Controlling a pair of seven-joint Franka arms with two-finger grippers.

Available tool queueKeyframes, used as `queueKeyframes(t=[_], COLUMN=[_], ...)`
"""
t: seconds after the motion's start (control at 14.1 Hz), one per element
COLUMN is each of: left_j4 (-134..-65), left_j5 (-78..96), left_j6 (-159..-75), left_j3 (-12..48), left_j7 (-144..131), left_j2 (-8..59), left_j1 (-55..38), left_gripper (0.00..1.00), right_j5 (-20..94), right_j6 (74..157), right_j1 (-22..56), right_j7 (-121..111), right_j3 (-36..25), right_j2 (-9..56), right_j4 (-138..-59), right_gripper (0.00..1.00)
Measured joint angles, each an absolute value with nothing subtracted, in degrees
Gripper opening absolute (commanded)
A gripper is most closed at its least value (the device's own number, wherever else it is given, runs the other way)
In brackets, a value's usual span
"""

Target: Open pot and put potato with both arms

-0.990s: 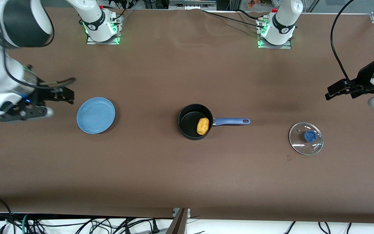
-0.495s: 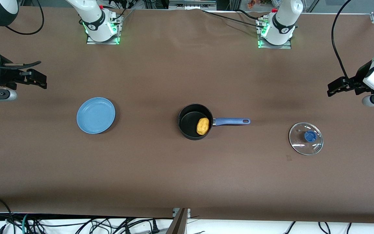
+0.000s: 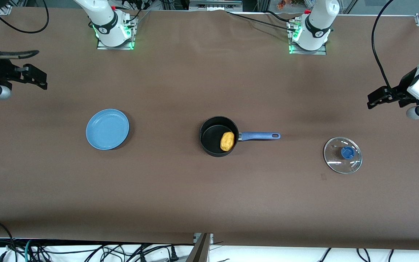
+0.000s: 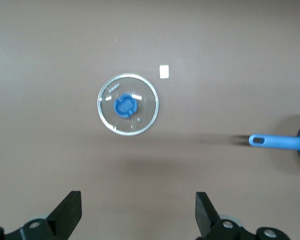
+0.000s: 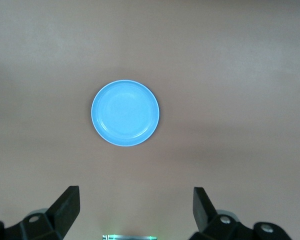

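The black pot (image 3: 218, 136) stands uncovered mid-table, its blue handle (image 3: 259, 135) pointing toward the left arm's end; the handle tip also shows in the left wrist view (image 4: 280, 142). The yellow potato (image 3: 227, 141) lies inside the pot. The glass lid (image 3: 342, 155) with blue knob lies flat on the table toward the left arm's end, also in the left wrist view (image 4: 128, 104). My left gripper (image 3: 376, 99) is open and empty, raised over the table's left-arm end. My right gripper (image 3: 36, 79) is open and empty, raised over the right-arm end.
A light-blue plate (image 3: 107, 128) lies empty toward the right arm's end, also in the right wrist view (image 5: 125, 120). A small pale tag (image 4: 164, 71) lies on the brown table cover near the lid. Arm bases stand along the table's edge farthest from the front camera.
My right arm has pulled up and away from the plate toward the table's right-arm end. My left gripper has barely shifted. Pot, potato and lid have not moved.
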State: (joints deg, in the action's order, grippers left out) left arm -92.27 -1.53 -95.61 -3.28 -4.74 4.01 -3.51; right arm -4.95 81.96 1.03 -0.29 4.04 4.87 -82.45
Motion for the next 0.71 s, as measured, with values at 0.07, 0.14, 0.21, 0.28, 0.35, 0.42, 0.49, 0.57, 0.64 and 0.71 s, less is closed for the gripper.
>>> queueKeyframes(t=[0.07,0.14,0.21,0.28,0.35,0.42,0.49,0.57,0.64,0.71], left_j4=[-92.27,-92.27,-92.27,-92.27,-92.27,-92.27,-92.27,-92.27,-92.27,-92.27], left_j5=[-1.53,-1.53,-1.53,-1.53,-1.53,-1.53,-1.53,-1.53,-1.53,-1.54], left_j6=[-96.1,-96.31,-96.51,-96.84,-97.16,-97.42,-97.54,-97.56,-97.59,-97.59], left_j3=[-3.28,-3.28,-3.28,-3.28,-3.28,-3.28,-3.28,-3.28,-3.28,-3.28], left_j7=[-4.74,-4.73,-4.71,-4.71,-4.71,-4.7,-4.7,-4.7,-4.65,-4.43], left_j2=[4.04,4.06,4.06,4.06,4.07,4.07,4.07,4.07,4.07,4.08], left_j1=[-3.5,-3.5,-3.5,-3.5,-3.5,-3.5,-3.5,-3.5,-3.5,-3.5], left_gripper=[1.0,1.0,1.0,1.0,1.0,1.0,1.0,1.0,1.0,1.0], right_j5=[-4.79,-4.43,-3.95,-3.63,-3.41,-3.27,-3.22,-3.19,-3.16,-3.14], right_j6=[81.54,81.48,81.48,81.48,81.48,81.48,81.49,81.49,81.49,81.49], right_j1=[1.03,1.03,1.02,1.01,0.99,0.99,0.99,0.99,0.99,0.99], right_j7=[-0.31,-0.31,-0.31,-0.32,-0.34,-0.35,-0.36,-0.36,-0.36,-0.36], right_j3=[4.03,3.99,3.82,3.55,3.3,3.13,3.07,3.07,3.07,3.07], right_j2=[4.84,4.89,4.91,4.92,4.98,5.06,5.12,5.15,5.15,5.15], right_j4=[-82.54,-82.72,-82.98,-83.2,-83.29,-83.3,-83.3,-83.3,-83.3,-83.3], right_gripper=[1.0,1.0,1.0,1.0,1.0,1.0,1.0,1.0,1.0,1.0])
